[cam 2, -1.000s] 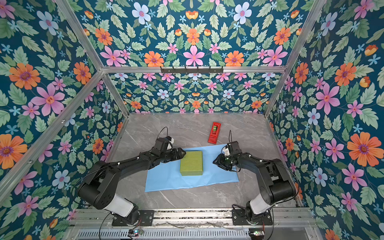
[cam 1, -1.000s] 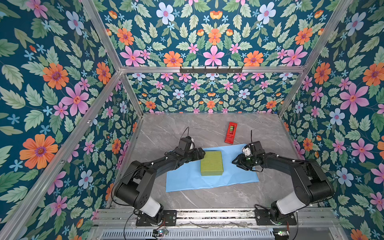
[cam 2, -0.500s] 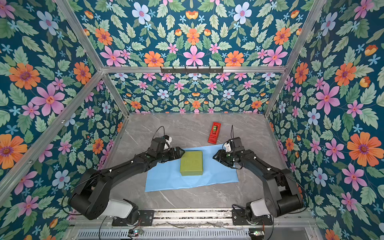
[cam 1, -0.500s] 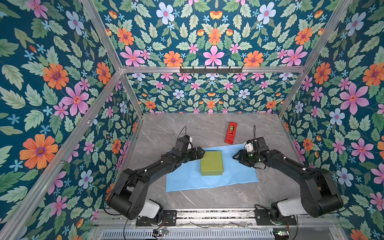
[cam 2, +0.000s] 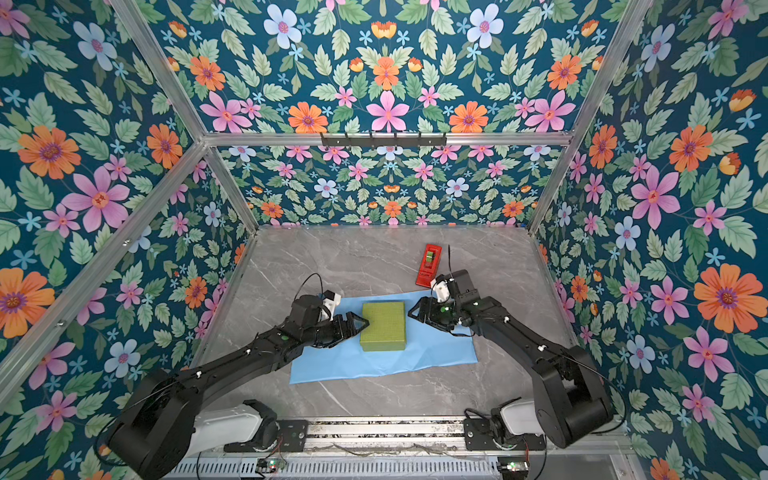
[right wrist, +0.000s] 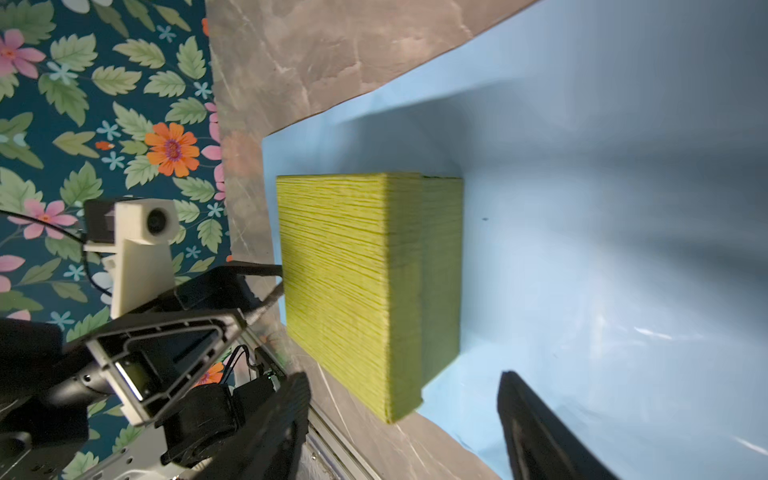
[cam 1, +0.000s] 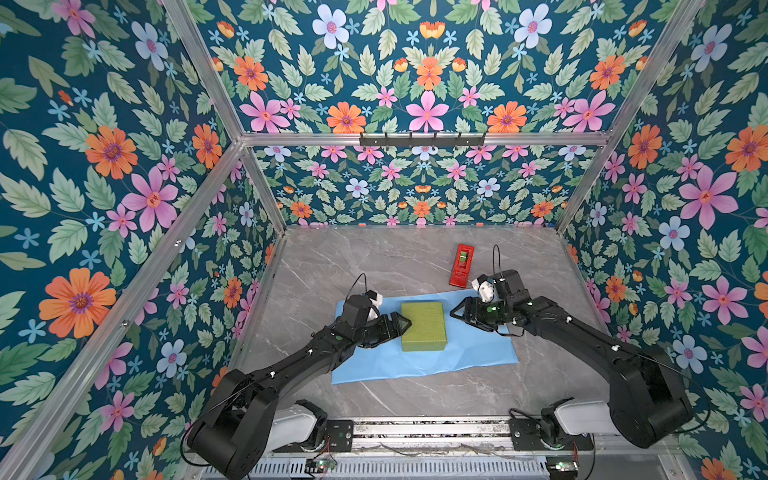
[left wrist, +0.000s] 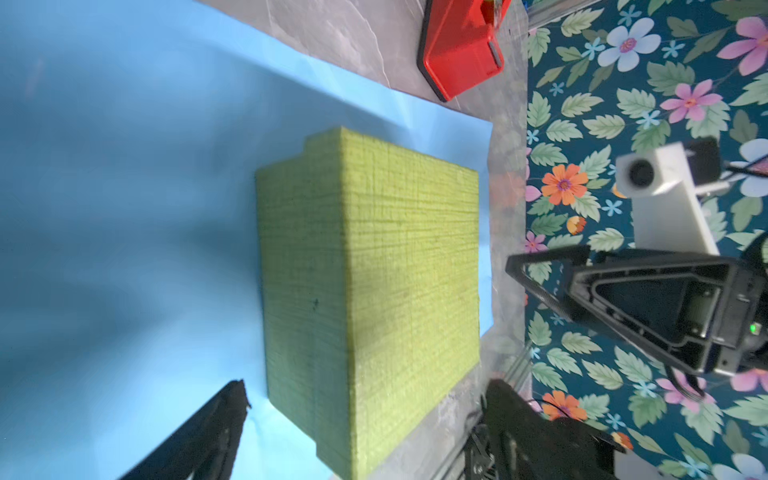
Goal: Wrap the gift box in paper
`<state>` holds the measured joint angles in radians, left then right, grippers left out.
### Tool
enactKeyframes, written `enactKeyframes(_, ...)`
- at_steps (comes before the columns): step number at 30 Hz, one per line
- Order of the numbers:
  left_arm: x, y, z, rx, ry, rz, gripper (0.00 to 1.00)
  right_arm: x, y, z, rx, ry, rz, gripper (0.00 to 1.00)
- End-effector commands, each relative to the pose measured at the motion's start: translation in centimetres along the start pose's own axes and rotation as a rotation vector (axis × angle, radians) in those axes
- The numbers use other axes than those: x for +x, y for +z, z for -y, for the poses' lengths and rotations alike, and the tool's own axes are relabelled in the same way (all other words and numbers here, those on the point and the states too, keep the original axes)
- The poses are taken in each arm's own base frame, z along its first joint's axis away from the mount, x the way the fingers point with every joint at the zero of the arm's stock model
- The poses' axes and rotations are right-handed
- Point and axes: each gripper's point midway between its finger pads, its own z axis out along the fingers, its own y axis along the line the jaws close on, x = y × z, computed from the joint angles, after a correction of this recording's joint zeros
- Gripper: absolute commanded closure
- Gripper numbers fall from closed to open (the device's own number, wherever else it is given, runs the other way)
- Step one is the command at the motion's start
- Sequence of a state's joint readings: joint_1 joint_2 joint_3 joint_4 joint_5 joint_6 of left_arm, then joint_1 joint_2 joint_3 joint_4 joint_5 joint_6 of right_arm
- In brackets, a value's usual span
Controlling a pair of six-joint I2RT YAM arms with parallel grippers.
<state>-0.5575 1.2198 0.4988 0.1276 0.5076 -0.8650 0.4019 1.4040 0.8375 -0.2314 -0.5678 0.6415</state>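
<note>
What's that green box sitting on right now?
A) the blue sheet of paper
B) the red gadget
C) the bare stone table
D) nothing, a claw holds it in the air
A: the green box lies flat on the blue paper, with blue showing beyond its edges.

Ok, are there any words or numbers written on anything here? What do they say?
No text can be read in any view.
Red dispenser: any label on it is too small to tell.
Green box: plain, no writing.
Blue paper: plain, no writing.
</note>
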Motion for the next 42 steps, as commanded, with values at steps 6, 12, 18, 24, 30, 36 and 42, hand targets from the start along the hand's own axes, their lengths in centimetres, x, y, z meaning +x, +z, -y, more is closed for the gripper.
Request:
enactKeyframes(6, 1.5, -0.4, 1.6, 0.128, -0.037, -0.047, 0.10, -1.4, 3.0, -2.1, -0.058, 0.016, -0.011, 0.29)
enactKeyframes(12, 2.0, -0.2, 2.2, 0.184, -0.052, -0.070, 0.12, -1.7, 4.1, -2.7, -0.081, 0.021, -0.020, 0.35)
enactKeyframes(18, 2.2, -0.2, 2.3, 0.195, -0.043, -0.079, 0.14, -1.9, 4.8, -3.4, -0.106, 0.023, -0.031, 0.38)
enactKeyframes(24, 2.7, 0.1, 2.1, 0.194, -0.041, -0.106, 0.15, -2.0, 5.1, -3.6, -0.113, 0.028, -0.034, 0.40)
enactKeyframes(30, 2.5, 0.1, 0.7, 0.109, -0.021, -0.097, 0.15, -1.9, 5.0, -2.8, -0.072, 0.030, -0.030, 0.41)
enactKeyframes(36, -1.2, -2.3, -1.7, 0.011, -0.013, 0.030, 0.13, -2.3, 4.9, -2.1, -0.026, 0.023, -0.009, 0.39)
enactKeyframes(42, -6.3, -2.6, -5.7, -0.049, -0.096, 0.167, 0.23, -3.4, 5.4, -2.5, -0.032, 0.022, 0.005, 0.37)
